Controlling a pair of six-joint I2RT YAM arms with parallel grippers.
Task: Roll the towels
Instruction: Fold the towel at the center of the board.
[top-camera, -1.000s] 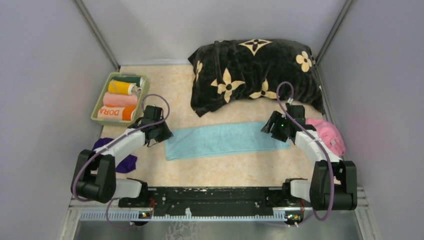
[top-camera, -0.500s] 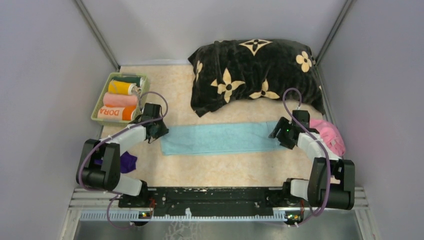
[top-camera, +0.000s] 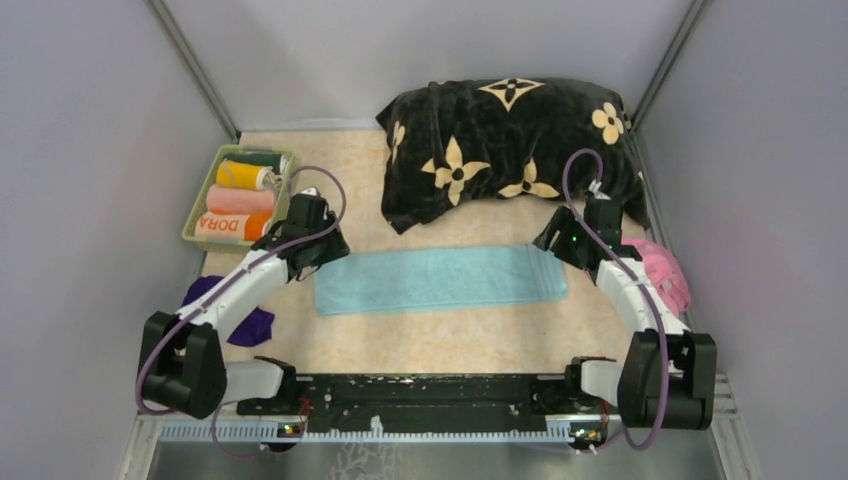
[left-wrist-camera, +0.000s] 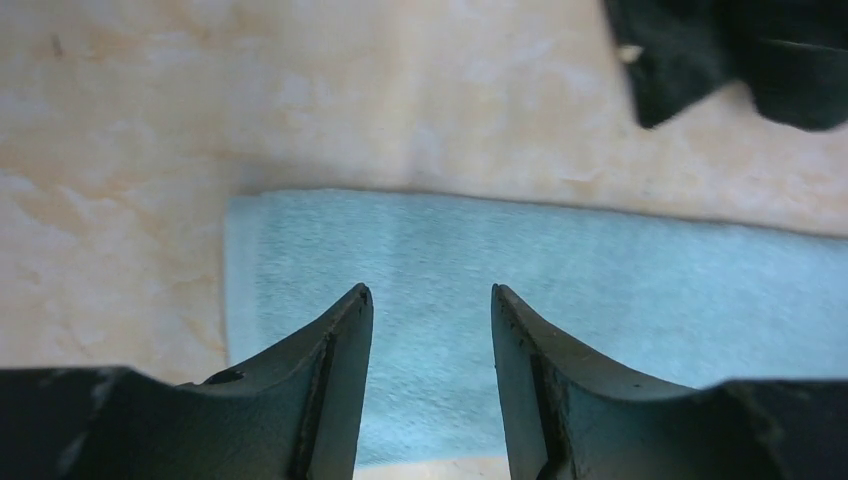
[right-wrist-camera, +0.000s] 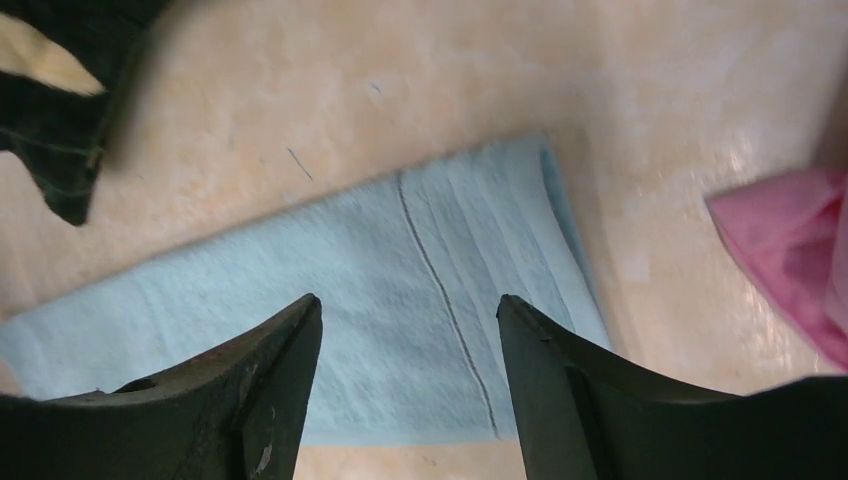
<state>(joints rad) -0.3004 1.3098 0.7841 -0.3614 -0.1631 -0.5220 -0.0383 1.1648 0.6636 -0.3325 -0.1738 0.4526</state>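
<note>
The light blue towel (top-camera: 440, 279), gripped at its left end a second ago, is now laid flat and straight across the middle of the counter (top-camera: 430, 345), shifted slightly left. The left hand (left-wrist-camera: 430, 290) and the right hand (right-wrist-camera: 410, 298) are held open above its ends, grasping nothing, so rolling is judged ready to begin. Counted are one blue towel, one pink towel (top-camera: 665, 272) at the right, one purple towel (top-camera: 250, 326) at the lower left, four rolled towels (top-camera: 240, 200) in one basket (top-camera: 203, 190), and one cushion (top-camera: 500, 150).
</note>
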